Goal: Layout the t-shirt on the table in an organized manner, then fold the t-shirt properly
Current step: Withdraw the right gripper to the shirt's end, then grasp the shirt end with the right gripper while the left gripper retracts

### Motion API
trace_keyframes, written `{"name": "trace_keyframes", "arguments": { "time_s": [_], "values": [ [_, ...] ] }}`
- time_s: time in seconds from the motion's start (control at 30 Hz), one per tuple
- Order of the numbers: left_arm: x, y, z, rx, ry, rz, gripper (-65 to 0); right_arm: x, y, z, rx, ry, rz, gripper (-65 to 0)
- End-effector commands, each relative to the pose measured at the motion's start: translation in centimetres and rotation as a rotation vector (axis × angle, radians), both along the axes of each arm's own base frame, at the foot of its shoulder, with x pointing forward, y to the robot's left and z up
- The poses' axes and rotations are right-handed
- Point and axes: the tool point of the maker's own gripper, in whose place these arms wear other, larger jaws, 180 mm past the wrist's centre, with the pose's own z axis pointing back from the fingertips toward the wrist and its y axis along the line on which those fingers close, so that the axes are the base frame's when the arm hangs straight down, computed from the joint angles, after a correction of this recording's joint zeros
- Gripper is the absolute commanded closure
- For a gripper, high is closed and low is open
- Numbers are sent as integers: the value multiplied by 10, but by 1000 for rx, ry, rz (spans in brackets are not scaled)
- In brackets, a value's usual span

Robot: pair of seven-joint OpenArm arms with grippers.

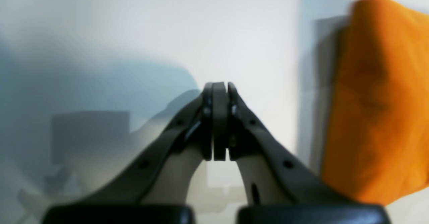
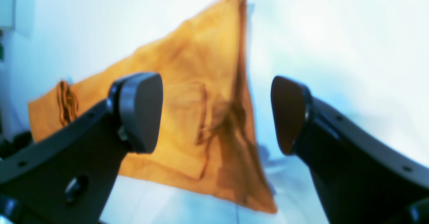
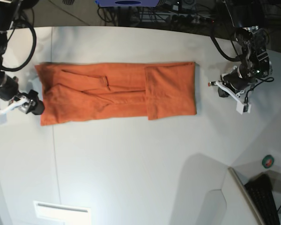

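Right end effector (image 2: 217, 113) gapes wide, empty — t-shirt (image 3: 117, 91) beyond; left end effector (image 1: 219, 121) clamped, empty — table (image 3: 140, 164).

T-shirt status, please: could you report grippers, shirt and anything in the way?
Left gripper shut, empty, beside the shirt. Right gripper open, off the cloth. T-shirt flat on table, folded into a long strip. Nothing blocking.

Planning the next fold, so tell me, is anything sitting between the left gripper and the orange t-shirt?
Nothing visible. Only bare table lies between the shut left gripper and the t-shirt, in base and wrist views alike.
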Motion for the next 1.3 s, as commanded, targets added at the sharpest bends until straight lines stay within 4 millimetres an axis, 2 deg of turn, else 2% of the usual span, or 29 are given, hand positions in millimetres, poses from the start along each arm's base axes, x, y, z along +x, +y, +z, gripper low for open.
{"name": "trace_keyframes", "arguments": {
  "time_s": [0.0, 0.07, 0.23, 0.33, 0.43, 0.63, 0.7, 0.8, 0.83, 0.9, 0.97, 1.03, 1.1, 1.17, 1.27],
  "values": [
    [11, 8, 7, 13, -29, 14, 0, 9, -19, 14, -21, -50, -21, -474],
    [14, 2, -1, 0, -13, 15, 0, 5, -22, 8, -23, -25, -15, -474],
    [26, -25, -18, -14, -53, -27, 0, -1, 1, -5, -13, 0, 78, -474],
    [39, -40, -23, -15, -51, -45, 0, -6, 13, -13, -5, 25, 118, -474],
    [54, -56, -19, -41, -74, -53, 0, -10, 23, -18, -1, 39, 147, -474],
    [84, -86, -3, -88, -127, -71, 0, -13, 13, -40, 28, 78, 78, -474],
    [90, -93, 1, -100, -143, -74, 0, -15, 2, -41, 9, 84, 70, -474],
    [98, -86, 16, -89, -188, -59, 0, -13, 3, -36, 5, 56, 112, -474],
    [101, -71, 26, -72, -216, -36, 0, -13, 3, -34, 5, 43, 130, -474],
    [90, -38, 35, -26, -220, 11, 0, -12, 5, -32, 5, 32, 152, -474],
    [72, -2, 48, 28, -185, 54, 0, -12, -3, -30, -12, 32, 153, -474],
    [46, 20, 54, 72, -143, 79, 0, -13, -4, -30, -15, 33, 154, -474],
    [28, 24, 55, 98, -127, 74, 0, -13, -4, -30, -15, 33, 154, -474],
    [12, 23, 48, 106, -99, 64, 0, -12, -3, -29, -12, 30, 155, -474],
    [3, 11, 34, 82, -62, 46, 0, -6, -2, -26, -11, 18, 154, -474]
  ]
}}
